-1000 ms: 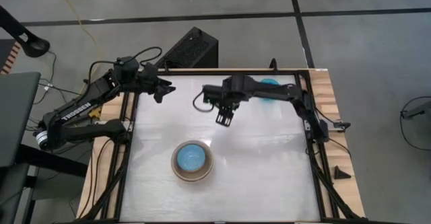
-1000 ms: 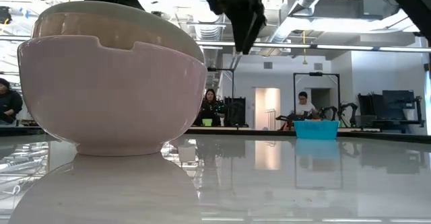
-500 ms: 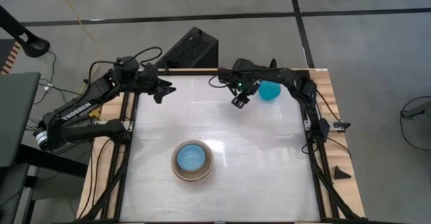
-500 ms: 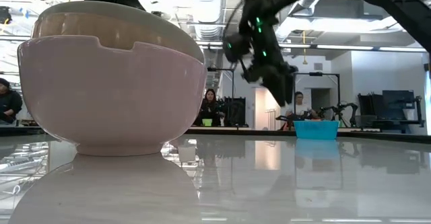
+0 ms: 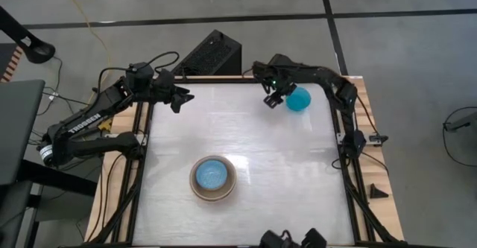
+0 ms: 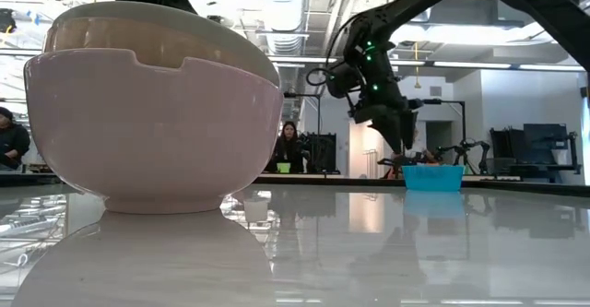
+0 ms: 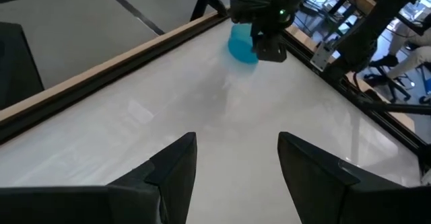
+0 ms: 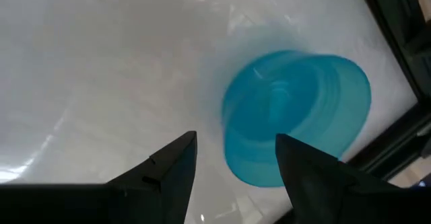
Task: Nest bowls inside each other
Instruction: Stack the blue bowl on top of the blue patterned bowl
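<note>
A teal bowl [image 5: 299, 100] stands on its base near the table's far right corner; it also shows in the low view [image 6: 432, 177] and the right wrist view [image 8: 296, 116]. My right gripper [image 5: 274, 98] hovers open just to the bowl's left, above the table, fingers pointing steeply down [image 8: 232, 163]. A blue bowl [image 5: 212, 175] sits inside a stack of larger bowls at the table's near middle. The stack's outer bowl is pink [image 6: 152, 132], and a cream-white one [image 6: 157, 21] lies tilted on top. My left gripper [image 5: 179, 99] waits open at the far left.
A black box [image 5: 212, 53] stands just beyond the far edge. Wooden rails [image 5: 363, 121] and dark frame bars line the table's sides. Dark parts [image 5: 291, 238] show at the near edge. Bare tabletop [image 5: 291, 159] lies between the stack and the teal bowl. People sit in the room behind.
My right gripper has swung from over the table's middle toward the far right corner, sinking and tipping to point more steeply down, and now stands beside the teal bowl. Its fingers have stayed open. No bowl has moved.
</note>
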